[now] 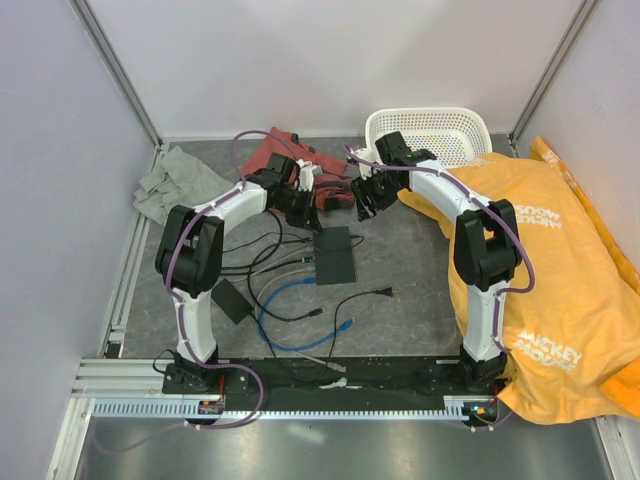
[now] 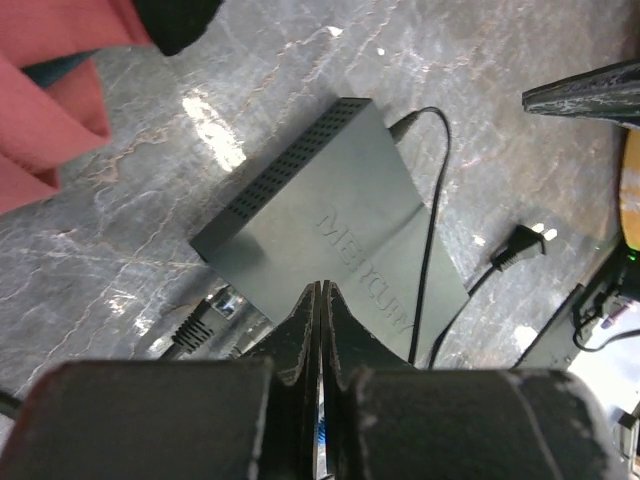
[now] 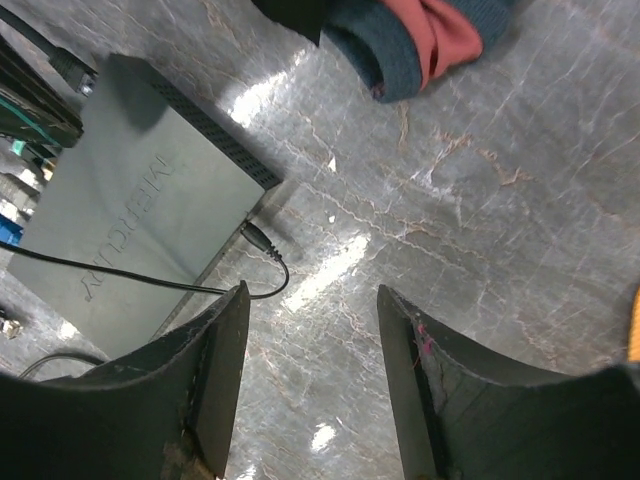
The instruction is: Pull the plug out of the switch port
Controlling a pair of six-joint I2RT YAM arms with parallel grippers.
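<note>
The switch (image 1: 334, 255) is a flat black box lying mid-table, also seen in the left wrist view (image 2: 330, 215) and the right wrist view (image 3: 130, 230). A small black plug (image 3: 256, 238) on a thin cable sits in its side port; the left wrist view shows that plug (image 2: 402, 125) at the far edge. A ribbed black cable connector (image 2: 187, 335) lies at the opposite side; I cannot tell whether it is inserted. My left gripper (image 2: 322, 288) hangs shut over the switch's back-left corner, with nothing seen between the fingers. My right gripper (image 3: 312, 292) is open above bare table, just right of the plug.
A red cloth (image 1: 285, 160) and grey cloth (image 1: 175, 185) lie at the back left. The white basket (image 1: 430, 135) and yellow shirt (image 1: 560, 260) are on the right. A black adapter brick (image 1: 232, 298), blue cable (image 1: 285, 320) and two-prong mains plug (image 1: 383, 292) lie in front of the switch.
</note>
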